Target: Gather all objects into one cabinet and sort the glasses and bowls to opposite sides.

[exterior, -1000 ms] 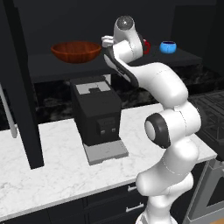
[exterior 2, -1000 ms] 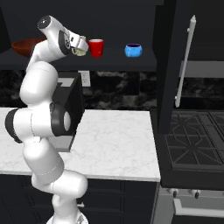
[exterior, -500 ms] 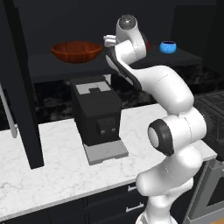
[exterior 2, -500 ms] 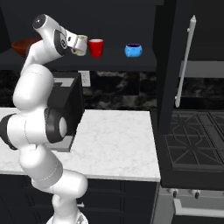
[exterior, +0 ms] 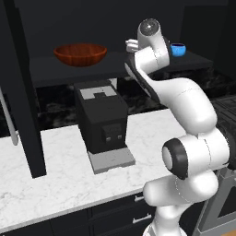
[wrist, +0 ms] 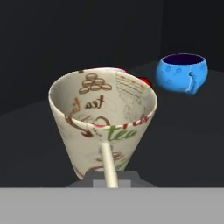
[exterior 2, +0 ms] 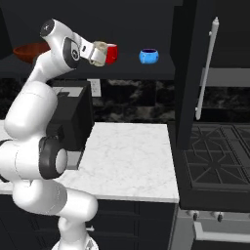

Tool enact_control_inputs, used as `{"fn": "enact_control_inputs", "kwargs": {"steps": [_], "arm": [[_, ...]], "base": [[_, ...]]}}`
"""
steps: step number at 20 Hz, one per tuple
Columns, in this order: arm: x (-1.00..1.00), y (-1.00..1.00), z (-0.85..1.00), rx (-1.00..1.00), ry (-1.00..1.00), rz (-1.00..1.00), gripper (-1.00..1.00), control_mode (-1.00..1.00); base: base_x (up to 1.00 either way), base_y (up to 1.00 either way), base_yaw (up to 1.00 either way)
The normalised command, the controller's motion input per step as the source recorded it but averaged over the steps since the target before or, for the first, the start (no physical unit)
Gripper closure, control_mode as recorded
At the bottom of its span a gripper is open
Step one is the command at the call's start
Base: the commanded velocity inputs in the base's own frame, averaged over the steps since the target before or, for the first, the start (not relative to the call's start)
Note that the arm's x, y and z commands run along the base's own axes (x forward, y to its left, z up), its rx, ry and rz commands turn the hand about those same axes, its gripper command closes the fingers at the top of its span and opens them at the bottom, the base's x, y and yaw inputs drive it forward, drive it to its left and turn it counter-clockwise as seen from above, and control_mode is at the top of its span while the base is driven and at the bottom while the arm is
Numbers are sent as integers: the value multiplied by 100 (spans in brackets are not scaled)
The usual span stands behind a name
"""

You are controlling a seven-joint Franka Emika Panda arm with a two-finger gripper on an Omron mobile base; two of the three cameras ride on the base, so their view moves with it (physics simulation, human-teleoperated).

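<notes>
Since a second ago the arm has shifted its elbow and shoulder while the hand (exterior 2: 99,52) stayed up at the cabinet shelf (exterior 2: 161,71), and its fingers, already closed on the cream tea cup (wrist: 105,118), have carried it to the right. Now the hand is clamped on that cup: in the hand view its pale handle runs up the near wall to the rim, and the cup sits right in front of the camera, mouth open and leaning slightly.

Just behind the held cup, a sliver of the red mug (exterior 2: 112,52) shows past its rim, near or perhaps touching; I cannot tell which. Farther out from the hand and to one side sits the glossy blue bowl (wrist: 183,72), well apart from the cup, upright on the dark shelf. Behind the hand, at the far end of the same shelf, rests the wide wooden bowl (exterior: 80,54). Below it all, the black coffee machine (exterior: 101,120) stands on the marble surface (exterior 2: 132,161).

With the grip made, the cup is already being carried along the shelf. All four pieces appear to be in the one cabinet already, so what remains is likely the sorting: cups to one end, bowls to the other. The red mug so close behind is the thing to avoid knocking on the way.
</notes>
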Motion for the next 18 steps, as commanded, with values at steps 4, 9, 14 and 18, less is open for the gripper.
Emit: {"fn": "enact_control_inputs", "kwargs": {"steps": [4, 9, 14, 18], "arm": [[0, -76, 0, 0, 0, -13, 100, -100], [-2, -63, 0, 0, 0, -14, 100, -100], [0, -46, -1, 0, 0, -10, 100, -100], [4, -31, -5, 1, 0, -4, 100, -100]], "base": [[0, 0, 0], [0, 0, 0], [0, 0, 0], [0, 0, 0]]}}
